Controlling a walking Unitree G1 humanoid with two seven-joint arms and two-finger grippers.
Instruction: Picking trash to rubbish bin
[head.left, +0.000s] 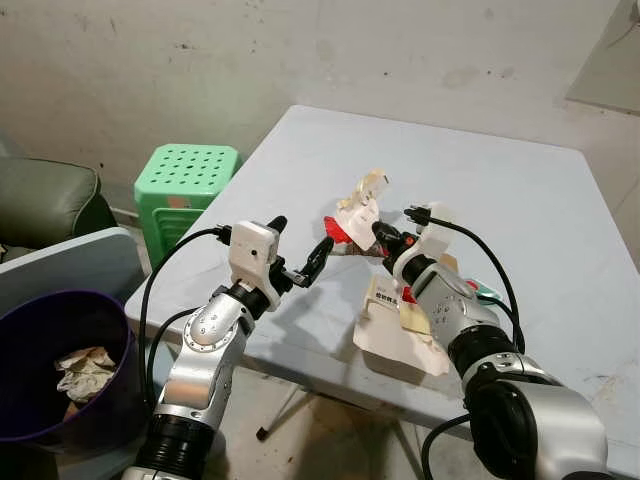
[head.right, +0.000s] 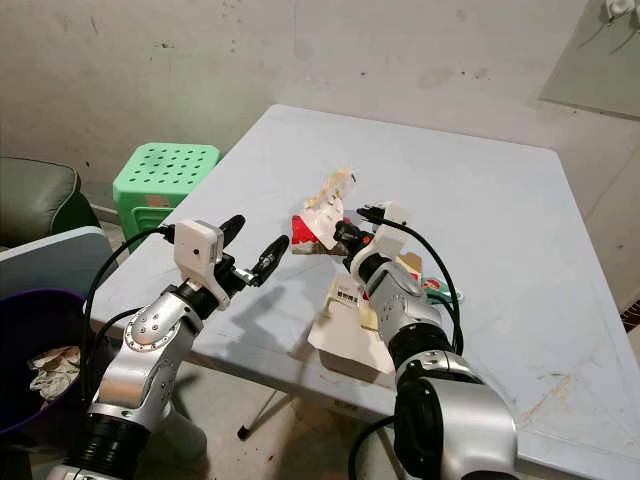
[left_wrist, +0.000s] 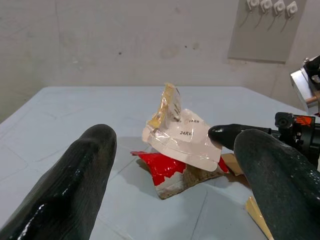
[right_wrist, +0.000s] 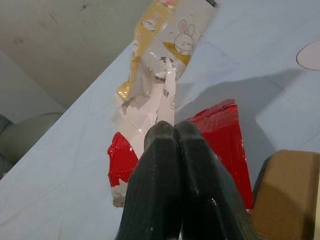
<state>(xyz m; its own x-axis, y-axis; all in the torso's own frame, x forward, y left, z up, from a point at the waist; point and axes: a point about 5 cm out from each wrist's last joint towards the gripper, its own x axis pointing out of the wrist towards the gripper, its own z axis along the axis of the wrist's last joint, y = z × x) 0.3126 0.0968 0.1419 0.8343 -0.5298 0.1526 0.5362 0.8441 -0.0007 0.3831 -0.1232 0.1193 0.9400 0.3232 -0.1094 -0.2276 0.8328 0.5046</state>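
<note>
Nearest to us, the right arm reaches forward over the near edge of the pale blue counter (head.left: 520, 180). Its right gripper (right_wrist: 174, 131) has the jaws pressed fully together, pinching a strip of the clear plastic wrapper (right_wrist: 160, 60), which carries a rabbit print and yellow edging. We see this wrapper held up off the counter, standing above the other trash.

Directly under the wrapper lies a red packet (left_wrist: 167, 167), crumpled and resting flat on the counter surface. Just beside it, toward the right arm, sits a brown cardboard piece (right_wrist: 287, 187). A flattened white and tan paper package (head.left: 395, 335) lies under the right forearm at the near counter edge.

The left gripper (head.left: 298, 248) is raised at the left counter edge, pointed toward the trash. Its jaws stand wide apart and hold nothing; through the left wrist view we see the wrapper and the red packet framed between the two black fingers (left_wrist: 65, 195), not touching them.

On the floor at our left stands a dark purple rubbish bin (head.left: 105, 330), well apart from the trash on the counter. Crumpled paper (head.left: 85, 370) lies inside it. A green plastic stool (head.left: 185, 180) stands beyond the bin, near the left counter corner, and a dark green cushioned seat (head.left: 45, 200) sits by the wall.
</note>
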